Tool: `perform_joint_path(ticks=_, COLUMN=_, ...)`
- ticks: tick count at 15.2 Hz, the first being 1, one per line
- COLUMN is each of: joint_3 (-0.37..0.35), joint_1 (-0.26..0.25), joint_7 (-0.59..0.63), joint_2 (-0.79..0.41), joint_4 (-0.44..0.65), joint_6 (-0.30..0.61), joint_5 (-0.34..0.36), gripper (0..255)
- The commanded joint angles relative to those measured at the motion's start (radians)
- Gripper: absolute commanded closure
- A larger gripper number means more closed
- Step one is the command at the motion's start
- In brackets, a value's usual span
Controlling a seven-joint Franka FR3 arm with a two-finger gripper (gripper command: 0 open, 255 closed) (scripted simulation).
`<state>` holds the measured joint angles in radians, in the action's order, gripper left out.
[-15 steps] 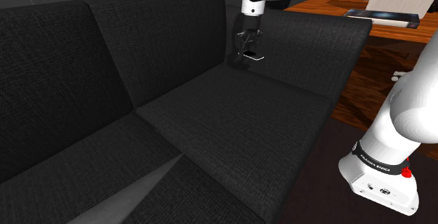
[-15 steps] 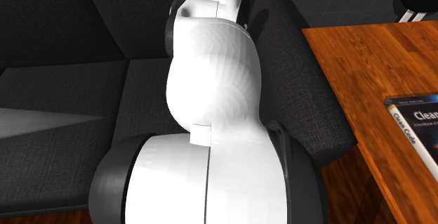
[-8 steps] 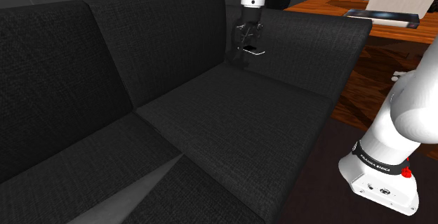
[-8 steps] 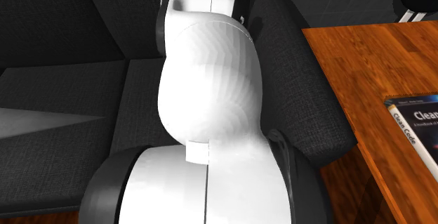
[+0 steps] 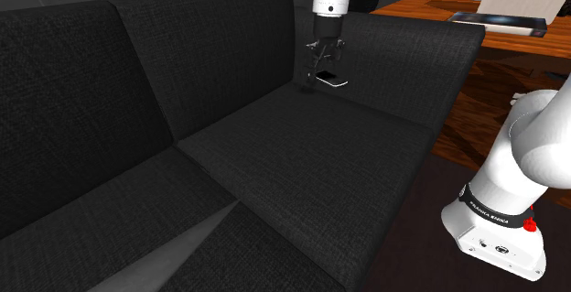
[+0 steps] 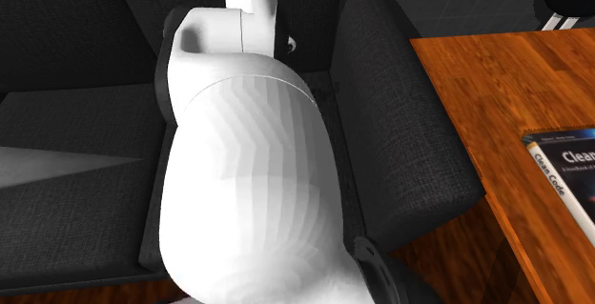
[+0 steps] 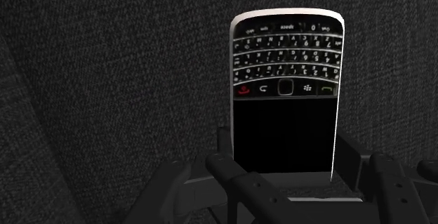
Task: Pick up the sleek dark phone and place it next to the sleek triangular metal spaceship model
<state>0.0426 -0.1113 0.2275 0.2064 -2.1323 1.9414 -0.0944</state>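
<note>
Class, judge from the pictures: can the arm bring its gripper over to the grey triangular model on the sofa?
Probably yes. The gripper clasps the phone above the seat cushion, and nothing stands between it and the grey triangular model, though it lies far along the sofa.

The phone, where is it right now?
The phone is clasped in the tool, in the shoulder view's upper middle, over the back corner of the dark sofa seat, close to the armrest.
</note>
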Motion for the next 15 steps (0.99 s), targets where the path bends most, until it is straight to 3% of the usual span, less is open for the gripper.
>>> perform_joint_path(ticks=1, joint_3=-0.027, joint_1=-0.018, joint_7=0.044, joint_2=0.038, joint_4=-0.043, joint_6=0.009, joint_5=-0.004, gripper=255)
perform_joint_path(ticks=15, joint_3=-0.251, joint_1=-0.159, joint_7=0.364, joint_2=0.199, joint_4=-0.192, joint_6=0.032, joint_5=-0.084, gripper=255)
